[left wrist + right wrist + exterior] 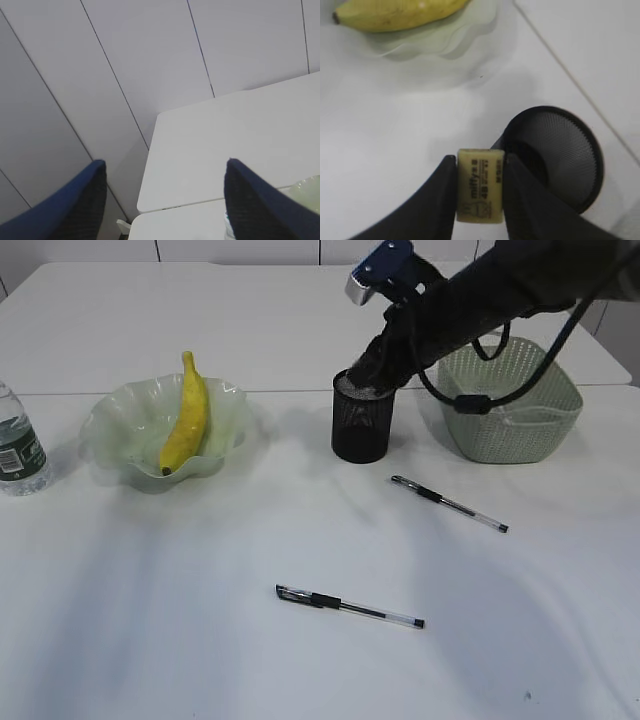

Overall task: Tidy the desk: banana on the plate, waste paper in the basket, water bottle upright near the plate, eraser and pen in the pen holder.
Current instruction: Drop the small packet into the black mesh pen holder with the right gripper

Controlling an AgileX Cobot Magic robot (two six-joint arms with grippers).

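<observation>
My right gripper (480, 172) is shut on a pale yellow eraser (479, 185) and holds it just above the rim of the black mesh pen holder (555, 155); in the exterior view the arm hangs over the holder (360, 430). The banana (187, 420) lies on the pale green wavy plate (110, 435). The water bottle (18, 445) stands upright at the left edge. Two pens lie on the table, one in front (350, 607) and one to the right (450, 504). My left gripper (165, 200) is open, empty, and points past the table edge.
A green mesh basket (515, 415) stands to the right of the pen holder, behind the arm. A seam between two tabletops runs behind the plate. The wall and floor show in the left wrist view.
</observation>
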